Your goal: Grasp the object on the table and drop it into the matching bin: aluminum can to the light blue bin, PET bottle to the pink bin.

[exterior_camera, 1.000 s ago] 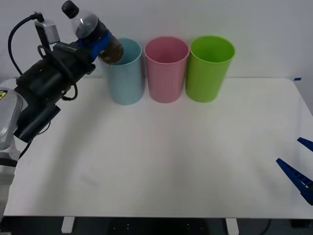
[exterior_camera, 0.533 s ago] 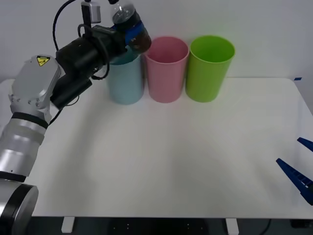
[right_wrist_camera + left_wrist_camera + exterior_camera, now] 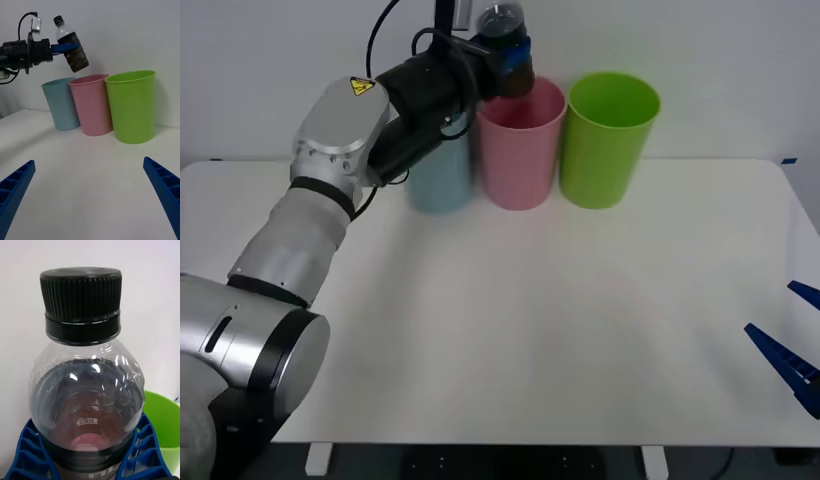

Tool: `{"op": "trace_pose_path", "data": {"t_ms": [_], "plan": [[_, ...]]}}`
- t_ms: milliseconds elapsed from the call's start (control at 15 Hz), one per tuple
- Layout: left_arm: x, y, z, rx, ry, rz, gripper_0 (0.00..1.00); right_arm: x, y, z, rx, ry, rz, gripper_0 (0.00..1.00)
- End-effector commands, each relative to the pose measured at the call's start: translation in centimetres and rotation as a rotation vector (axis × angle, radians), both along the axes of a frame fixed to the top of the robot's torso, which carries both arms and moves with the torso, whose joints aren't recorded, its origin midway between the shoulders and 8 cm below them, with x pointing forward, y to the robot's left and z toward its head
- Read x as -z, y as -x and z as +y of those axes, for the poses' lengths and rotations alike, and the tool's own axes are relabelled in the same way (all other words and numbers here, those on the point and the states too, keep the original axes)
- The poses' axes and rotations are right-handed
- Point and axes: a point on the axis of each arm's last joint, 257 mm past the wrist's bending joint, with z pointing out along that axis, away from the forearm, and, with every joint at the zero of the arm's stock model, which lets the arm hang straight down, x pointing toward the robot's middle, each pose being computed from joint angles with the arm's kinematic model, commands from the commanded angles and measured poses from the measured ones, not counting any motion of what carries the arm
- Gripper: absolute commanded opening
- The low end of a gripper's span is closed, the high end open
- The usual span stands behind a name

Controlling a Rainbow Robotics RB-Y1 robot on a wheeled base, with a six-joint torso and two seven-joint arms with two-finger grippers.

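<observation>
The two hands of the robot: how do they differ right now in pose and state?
The left hand is raised above the pink bin, while the right hand sits low over the table at its near right edge. The left hand is shut on the bottle, held tilted; the right hand is open and holds nothing. Both have blue ribbed fingers.

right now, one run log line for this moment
left hand: shut on PET bottle | above pink bin | right hand: open, idle

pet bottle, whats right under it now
The PET bottle, held tilted by the left gripper, hangs above the pink bin, near its rim on the light blue bin's side. The bin's inside is only partly hidden.
</observation>
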Motion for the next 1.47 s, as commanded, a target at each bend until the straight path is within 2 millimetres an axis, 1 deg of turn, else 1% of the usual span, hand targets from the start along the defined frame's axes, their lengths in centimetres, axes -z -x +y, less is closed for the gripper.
{"op": "trace_pose_path", "data": {"t_ms": [67,200,600,667,733,800,867,933,1267,1467], "plan": [[-0.3,-0.7,-1.1,-0.052,-0.004,-0.014,0.00,0.0,0.0,0.0,0.000,0.000,0.000,1.00],[-0.4,-0.6,-2.0,-0.072,0.007,-0.021,0.00,0.0,0.0,0.0,0.000,0.000,0.000,1.00],[-0.4,-0.6,-2.3,-0.076,0.010,-0.022,0.01,0.0,0.0,0.0,0.000,0.000,0.000,1.00],[-0.3,-0.6,-2.4,-0.075,0.012,-0.021,0.02,0.0,0.0,0.0,0.000,0.000,0.000,1.00],[-0.4,-0.6,-2.3,-0.076,0.014,-0.020,0.07,0.0,0.0,0.0,0.000,0.000,0.000,1.00],[-0.5,-0.6,-2.3,-0.075,0.020,-0.020,0.29,0.0,0.0,0.0,0.000,0.000,0.000,1.00],[-0.5,-0.6,-2.2,-0.077,0.024,-0.018,0.86,0.0,0.0,0.0,0.000,0.000,0.000,1.00],[-0.6,-0.7,-2.1,-0.078,0.029,-0.017,1.00,0.0,0.0,0.0,0.000,0.000,0.000,1.00],[-0.8,-0.9,-1.3,-0.084,0.057,-0.006,1.00,0.0,0.0,0.0,0.000,0.000,0.000,1.00],[-1.0,-1.0,-0.4,-0.070,0.080,0.005,1.00,0.0,0.0,0.0,0.000,0.000,0.000,1.00]]}}
